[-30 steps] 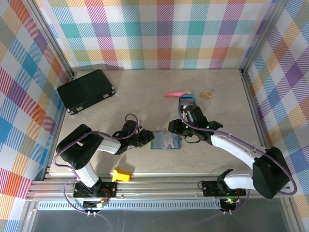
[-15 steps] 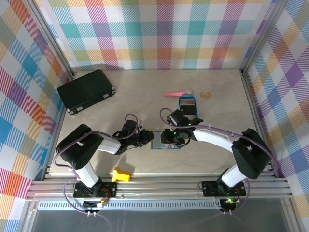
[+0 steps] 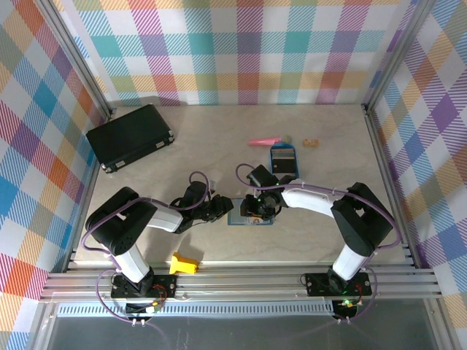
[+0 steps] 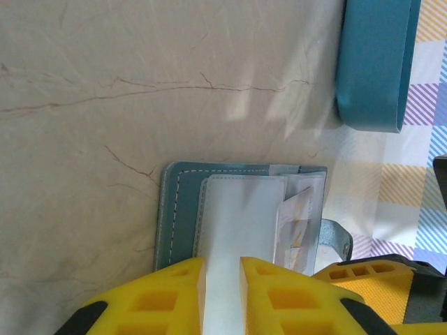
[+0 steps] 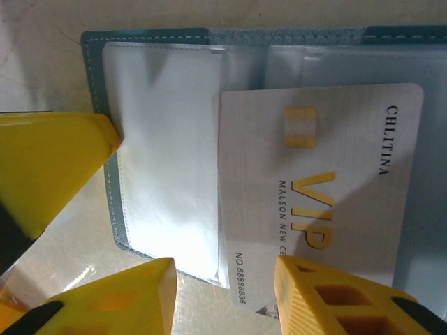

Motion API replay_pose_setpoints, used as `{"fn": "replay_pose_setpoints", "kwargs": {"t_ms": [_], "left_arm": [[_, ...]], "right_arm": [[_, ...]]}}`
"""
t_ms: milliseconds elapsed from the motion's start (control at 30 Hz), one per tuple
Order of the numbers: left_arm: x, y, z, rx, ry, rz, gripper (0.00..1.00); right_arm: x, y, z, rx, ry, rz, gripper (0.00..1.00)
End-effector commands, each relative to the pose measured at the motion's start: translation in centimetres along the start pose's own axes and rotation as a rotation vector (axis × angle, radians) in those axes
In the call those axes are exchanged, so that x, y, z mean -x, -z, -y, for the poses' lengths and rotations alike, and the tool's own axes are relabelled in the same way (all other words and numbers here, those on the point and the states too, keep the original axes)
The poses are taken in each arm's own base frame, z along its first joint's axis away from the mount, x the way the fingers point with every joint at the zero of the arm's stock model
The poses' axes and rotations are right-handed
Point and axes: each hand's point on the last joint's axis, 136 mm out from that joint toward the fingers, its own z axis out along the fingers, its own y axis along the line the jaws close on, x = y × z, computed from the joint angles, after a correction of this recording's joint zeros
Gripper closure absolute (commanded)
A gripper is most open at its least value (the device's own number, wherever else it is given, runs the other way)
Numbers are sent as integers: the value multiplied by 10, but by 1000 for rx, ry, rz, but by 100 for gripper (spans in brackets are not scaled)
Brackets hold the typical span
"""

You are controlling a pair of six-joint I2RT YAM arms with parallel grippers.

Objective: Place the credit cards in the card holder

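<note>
The open teal-blue folding card holder lies flat on the beige marbled surface. A silver-grey plastic VIP card lies on its clear sleeves. At its 9 o'clock, the left pincer is part open at the edge. The right pincer stands apart over the card.

Top external: fixed, high, above and behind the two black arm bases; looks steeply down over the whole pale marble-patterned table, far off. Left wrist: low and close, looks down and forward at the opened teal-blue folding card holder, blue rectangular card case beyond it. Right wrist: closest, faces straight down onto the card holder's clear plastic sleeves. Shared: card holder in all three views; card case in top external and left wrist
</note>
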Motion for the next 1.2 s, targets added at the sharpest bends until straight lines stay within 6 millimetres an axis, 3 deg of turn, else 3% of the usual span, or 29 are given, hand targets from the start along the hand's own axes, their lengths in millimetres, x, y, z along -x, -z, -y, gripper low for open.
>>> {"fn": "replay_pose_setpoints", "kwargs": {"t_ms": [0, 367, 767, 867, 1000, 1167], "left_arm": [[-6, -4, -20, 53, 11, -9, 79], [-8, -4, -21, 47, 17, -13, 79], [-8, -3, -23, 49, 20, -9, 79], [-8, -4, -23, 47, 23, -8, 79], [-8, -5, -24, 46, 31, -6, 79], [-8, -6, -24, 43, 32, -6, 79]], "right_arm": [[9, -2, -2, -11, -28, 20, 59], [9, -19, 0, 8, -81, 1, 59], [-3, -21, -7, 81, -122, -34, 60], [-2, -16, -14, 108, -109, -26, 61], [10, 9, -18, 89, -70, 43, 61], [20, 36, -7, 19, -49, 112, 60]]}}
